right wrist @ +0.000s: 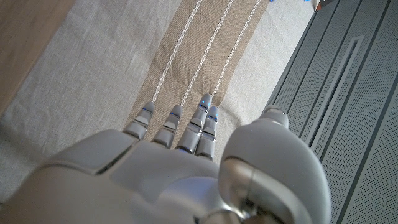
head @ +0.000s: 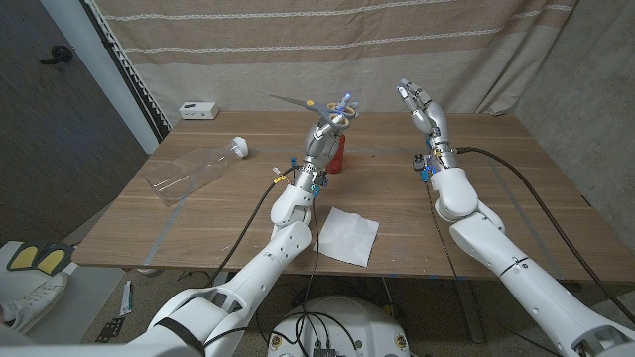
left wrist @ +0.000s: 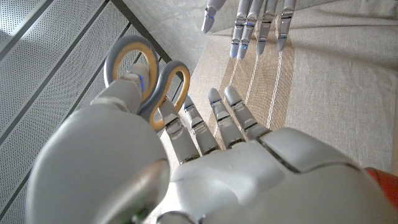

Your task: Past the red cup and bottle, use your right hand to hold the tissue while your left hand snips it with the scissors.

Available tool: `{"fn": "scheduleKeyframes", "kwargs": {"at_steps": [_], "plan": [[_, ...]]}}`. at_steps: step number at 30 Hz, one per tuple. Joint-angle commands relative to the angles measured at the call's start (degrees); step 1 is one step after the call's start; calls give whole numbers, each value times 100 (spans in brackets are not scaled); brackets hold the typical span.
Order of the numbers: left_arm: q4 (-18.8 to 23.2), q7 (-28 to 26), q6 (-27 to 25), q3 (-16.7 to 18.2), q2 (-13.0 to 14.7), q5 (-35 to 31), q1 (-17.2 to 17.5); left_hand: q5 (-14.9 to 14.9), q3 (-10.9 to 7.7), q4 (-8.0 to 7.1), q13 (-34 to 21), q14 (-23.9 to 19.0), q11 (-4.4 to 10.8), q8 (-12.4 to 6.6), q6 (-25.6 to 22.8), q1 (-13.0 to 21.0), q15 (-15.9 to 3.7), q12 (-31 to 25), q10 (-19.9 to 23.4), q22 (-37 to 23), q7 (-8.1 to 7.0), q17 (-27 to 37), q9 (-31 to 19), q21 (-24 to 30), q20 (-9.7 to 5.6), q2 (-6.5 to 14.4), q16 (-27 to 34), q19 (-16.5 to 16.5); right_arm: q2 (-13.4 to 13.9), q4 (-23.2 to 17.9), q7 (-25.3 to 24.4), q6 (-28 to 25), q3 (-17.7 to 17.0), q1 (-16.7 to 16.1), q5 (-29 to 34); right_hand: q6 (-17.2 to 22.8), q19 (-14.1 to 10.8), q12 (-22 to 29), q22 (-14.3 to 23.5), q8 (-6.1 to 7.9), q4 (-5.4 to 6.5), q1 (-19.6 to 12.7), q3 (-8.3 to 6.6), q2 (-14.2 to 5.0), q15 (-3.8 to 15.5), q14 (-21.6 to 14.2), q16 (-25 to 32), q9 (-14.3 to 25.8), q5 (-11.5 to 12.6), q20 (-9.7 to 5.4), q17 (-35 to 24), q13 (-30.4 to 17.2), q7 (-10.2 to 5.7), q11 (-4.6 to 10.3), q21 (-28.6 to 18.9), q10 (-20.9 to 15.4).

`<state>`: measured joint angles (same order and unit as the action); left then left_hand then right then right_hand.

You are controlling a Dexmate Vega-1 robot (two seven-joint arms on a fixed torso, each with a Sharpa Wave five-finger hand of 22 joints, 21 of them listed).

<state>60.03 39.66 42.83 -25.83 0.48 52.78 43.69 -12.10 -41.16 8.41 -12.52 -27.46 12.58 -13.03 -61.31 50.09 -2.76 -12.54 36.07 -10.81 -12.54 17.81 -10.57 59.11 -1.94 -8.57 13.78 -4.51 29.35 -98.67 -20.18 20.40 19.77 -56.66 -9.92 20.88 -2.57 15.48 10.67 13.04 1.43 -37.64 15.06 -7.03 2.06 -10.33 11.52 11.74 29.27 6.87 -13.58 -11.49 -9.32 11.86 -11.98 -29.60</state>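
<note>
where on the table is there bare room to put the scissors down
Bare wood lies right of the tissue, under the right arm, and along the far edge between the white box and the red cup. The left side is crowded by the bottle, the middle by the left arm.

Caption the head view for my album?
Left hand lifts scissors; right hand open; tissue waits on table.

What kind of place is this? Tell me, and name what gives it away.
Probably a robot lab or test room, not a home. A bare wooden table stands against a hung beige curtain, grey perforated panels line the ceiling, and cables trail along the robot's arms.
</note>
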Motion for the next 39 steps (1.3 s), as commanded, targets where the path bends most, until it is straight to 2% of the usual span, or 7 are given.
{"fn": "scheduleKeyframes", "kwargs": {"at_steps": [1,8,16,22,30,31,39], "plan": [[-77,220,172,77,-126,106,-20,94,-69,22,9,-102,-8,-3,-91,113,-983,14,71,-37,7,-1,-3,-27,-556,95,40,-65,42,-66,47,-49,28,-9,-14,49,6,0,15,0,-25,-25,12,-62,805,-17,38,2,33,44,3,0,-28,8,-10,-22],[-36,193,213,87,-139,86,-6,123,2,-27,22,-85,-12,78,7,-80,-976,44,60,-40,2,-21,3,-57,-512,-61,13,-46,67,-119,59,-63,26,-62,-31,52,3,-4,15,-1,-30,-29,10,-63,801,-16,39,2,35,49,5,0,-23,9,-10,-19],[-64,277,267,140,-207,183,-45,118,32,-11,27,-84,-10,107,55,-133,-996,53,58,-36,2,-33,1,-70,-568,-114,3,-72,60,-142,66,-57,42,-102,-51,48,-1,-4,15,-5,-36,-35,6,-68,791,-12,39,2,36,48,9,0,-18,9,-9,-26],[-89,371,278,177,-256,265,-63,121,-30,55,24,-95,-7,139,133,4,-1014,41,101,-37,-8,-41,-8,-86,-544,-34,0,-64,69,-184,42,-99,40,-184,-64,54,-4,-6,14,-4,-40,-40,3,-69,791,-12,39,2,38,51,12,0,-17,9,-10,-25],[-45,387,228,203,-261,304,-55,133,-184,73,-63,-155,-3,163,400,255,-1008,-113,610,-41,-2,-44,-37,-126,-496,118,30,-46,63,-202,-20,-90,19,-217,-25,55,-16,-6,14,-6,-45,-45,-1,-73,794,-13,40,2,39,45,15,0,-20,8,-13,-32],[-41,369,234,209,-267,302,-51,135,-228,73,-107,-167,-4,116,367,317,-1002,-169,780,-40,-1,-37,-48,-137,-489,146,38,-41,63,-199,-18,-89,20,-216,-23,57,-17,-6,14,-5,-45,-45,-1,-74,793,-11,40,2,39,45,15,0,-22,8,-13,-32],[-25,367,246,235,-266,310,-35,145,-346,69,-310,-336,1,37,345,507,-1039,-311,1112,-36,25,99,-55,-200,-505,246,164,5,52,-200,-14,-113,51,-201,2,56,-17,-7,13,-8,-49,-49,-5,-79,793,-10,40,1,40,40,18,0,-12,8,-11,-35]]}}
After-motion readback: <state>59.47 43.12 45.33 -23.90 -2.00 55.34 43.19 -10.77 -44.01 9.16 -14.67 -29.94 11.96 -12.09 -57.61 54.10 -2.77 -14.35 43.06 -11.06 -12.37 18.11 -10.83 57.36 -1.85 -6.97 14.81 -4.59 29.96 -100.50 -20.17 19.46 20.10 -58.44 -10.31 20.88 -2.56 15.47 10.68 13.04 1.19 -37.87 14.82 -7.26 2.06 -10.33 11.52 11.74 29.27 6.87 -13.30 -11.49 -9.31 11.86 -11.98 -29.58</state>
